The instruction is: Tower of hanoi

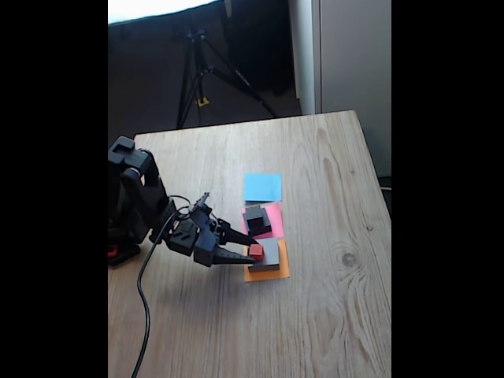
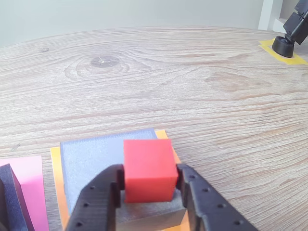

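Note:
The tiny red cube sits on the near corner of the grey slab, which lies on the orange paper square. My gripper is shut on the red cube, one black finger pressed on each side. In the fixed view the gripper reaches from the left to the red cube on the grey slab. On the pink paper just behind, the small black cube rests on the black slab. A corner of a black block shows at the wrist view's left edge.
A blue paper square lies bare beyond the pink one. My arm's base and its cable stand at the table's left side. A tripod stands on the floor behind the table, and a black foot on the table shows in the wrist view.

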`<state>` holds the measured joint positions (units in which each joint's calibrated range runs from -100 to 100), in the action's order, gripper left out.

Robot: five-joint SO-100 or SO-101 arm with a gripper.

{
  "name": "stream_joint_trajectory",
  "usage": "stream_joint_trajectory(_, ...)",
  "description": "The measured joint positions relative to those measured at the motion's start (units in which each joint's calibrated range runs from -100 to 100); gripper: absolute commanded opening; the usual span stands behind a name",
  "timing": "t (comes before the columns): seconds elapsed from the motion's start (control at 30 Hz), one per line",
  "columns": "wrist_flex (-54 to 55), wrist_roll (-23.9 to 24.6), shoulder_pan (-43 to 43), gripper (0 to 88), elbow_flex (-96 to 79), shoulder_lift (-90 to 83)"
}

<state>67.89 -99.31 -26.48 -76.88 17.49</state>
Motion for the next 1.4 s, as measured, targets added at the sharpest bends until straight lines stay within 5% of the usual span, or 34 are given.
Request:
stream_joint_trajectory(0.77,-0.72,0.00,0.00,3.0,-2.87,-3.33)
stream_joint_trajectory(1.17,-22.18,0.00,3.41,2.2,-2.87,-23.69)
stream_joint_trajectory(1.4,-48.12,0.00,4.13,2.2,7.30,-37.71)
